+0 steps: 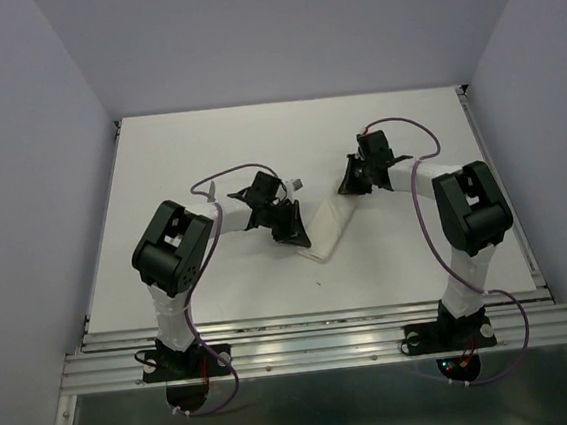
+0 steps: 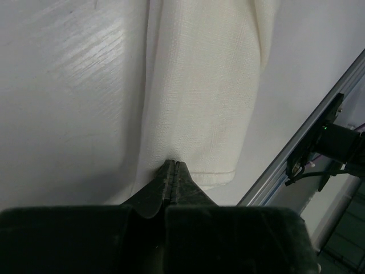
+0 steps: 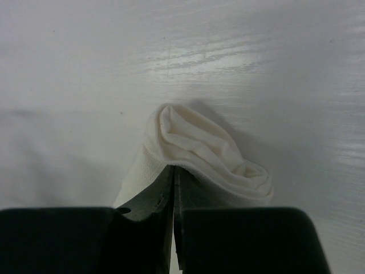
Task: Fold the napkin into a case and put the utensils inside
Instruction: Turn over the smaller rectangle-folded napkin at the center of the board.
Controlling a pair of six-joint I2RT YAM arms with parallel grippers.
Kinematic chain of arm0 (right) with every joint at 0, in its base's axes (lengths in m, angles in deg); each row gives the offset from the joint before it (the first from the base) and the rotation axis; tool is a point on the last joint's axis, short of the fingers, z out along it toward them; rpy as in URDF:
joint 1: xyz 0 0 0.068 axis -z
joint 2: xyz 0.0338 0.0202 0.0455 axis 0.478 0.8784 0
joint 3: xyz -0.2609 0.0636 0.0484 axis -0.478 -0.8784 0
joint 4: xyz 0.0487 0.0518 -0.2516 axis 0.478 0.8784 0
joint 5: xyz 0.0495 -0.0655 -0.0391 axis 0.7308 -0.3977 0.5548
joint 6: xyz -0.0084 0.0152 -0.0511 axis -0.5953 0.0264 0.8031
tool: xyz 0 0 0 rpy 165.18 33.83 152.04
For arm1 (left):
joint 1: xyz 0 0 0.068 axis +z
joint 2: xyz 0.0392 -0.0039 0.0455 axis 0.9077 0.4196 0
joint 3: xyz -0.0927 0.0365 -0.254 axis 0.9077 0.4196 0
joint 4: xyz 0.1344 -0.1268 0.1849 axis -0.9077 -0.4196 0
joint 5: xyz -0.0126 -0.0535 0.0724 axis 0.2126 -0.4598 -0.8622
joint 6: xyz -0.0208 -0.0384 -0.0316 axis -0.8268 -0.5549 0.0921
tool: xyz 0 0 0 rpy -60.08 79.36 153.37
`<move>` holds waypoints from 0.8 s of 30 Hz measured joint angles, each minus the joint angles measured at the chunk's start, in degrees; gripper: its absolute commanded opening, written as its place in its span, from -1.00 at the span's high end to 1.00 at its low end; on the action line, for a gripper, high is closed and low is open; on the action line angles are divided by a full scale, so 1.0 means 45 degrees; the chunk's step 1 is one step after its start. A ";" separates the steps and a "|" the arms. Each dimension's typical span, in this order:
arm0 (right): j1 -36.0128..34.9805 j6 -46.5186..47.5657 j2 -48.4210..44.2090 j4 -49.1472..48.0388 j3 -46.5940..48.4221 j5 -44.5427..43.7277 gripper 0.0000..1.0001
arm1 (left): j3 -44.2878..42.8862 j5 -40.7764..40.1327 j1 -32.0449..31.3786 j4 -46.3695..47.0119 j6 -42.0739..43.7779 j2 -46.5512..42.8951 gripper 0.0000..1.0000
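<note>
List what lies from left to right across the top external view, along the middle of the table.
left arm → left gripper → napkin → right gripper → right arm

Lab test cell: white table, bare walls, aluminium rails.

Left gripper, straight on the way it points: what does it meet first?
The napkin: the left gripper is shut on its near edge, and the cloth runs straight ahead of it. Depth beyond is unclear.
</note>
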 measured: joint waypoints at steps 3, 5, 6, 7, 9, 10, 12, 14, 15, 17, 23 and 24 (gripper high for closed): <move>-0.0015 -0.0126 0.0010 -0.0015 0.0034 -0.0296 0.89 | -0.0131 0.0097 0.0073 0.0039 0.0039 0.0165 1.00; -0.0029 -0.0233 0.0010 -0.0015 0.0049 -0.0491 0.89 | -0.0253 0.0102 0.0073 0.0010 0.0087 0.0253 1.00; -0.0029 -0.0291 0.0015 -0.0015 0.0063 -0.0597 0.89 | -0.0306 0.0083 0.0117 -0.0005 0.0126 0.0277 1.00; -0.0029 -0.0355 0.0019 -0.0015 0.0073 -0.0709 0.89 | -0.0355 0.0034 0.0151 -0.0039 0.0175 0.0282 1.00; -0.0039 -0.0466 0.0068 -0.0005 0.0155 -0.0947 0.88 | -0.0457 -0.0097 0.0228 -0.0126 0.0301 0.0282 1.00; -0.0039 -0.0515 0.0155 0.0000 0.0267 -0.1005 0.88 | -0.0568 -0.0219 0.0325 -0.0243 0.0398 0.0282 1.00; -0.0039 -0.0559 0.0359 0.0000 0.0573 -0.1137 0.89 | -0.0816 -0.0476 0.0544 -0.0554 0.0578 0.0282 1.00; -0.0039 -0.0554 0.0505 0.0049 0.0894 -0.1263 0.86 | -0.1205 -0.0840 0.0792 -0.1010 0.0811 0.0277 1.00; -0.0034 -0.0544 0.0529 0.0073 0.0976 -0.1316 0.84 | -0.1413 -0.1035 0.0903 -0.1355 0.0967 0.0253 0.94; -0.0024 -0.0491 0.0534 0.0228 0.1316 -0.1341 0.69 | -0.1821 -0.1433 0.1098 -0.2127 0.1273 0.0063 0.76; -0.0024 -0.0214 -0.0044 0.0491 0.2021 -0.1025 0.05 | -0.3177 -0.2399 0.1685 -0.4075 0.2016 -0.1122 0.64; -0.0024 -0.0204 -0.0350 0.0563 0.2021 -0.0981 -0.05 | -0.3410 -0.2535 0.1919 -0.4235 0.2108 -0.1389 0.64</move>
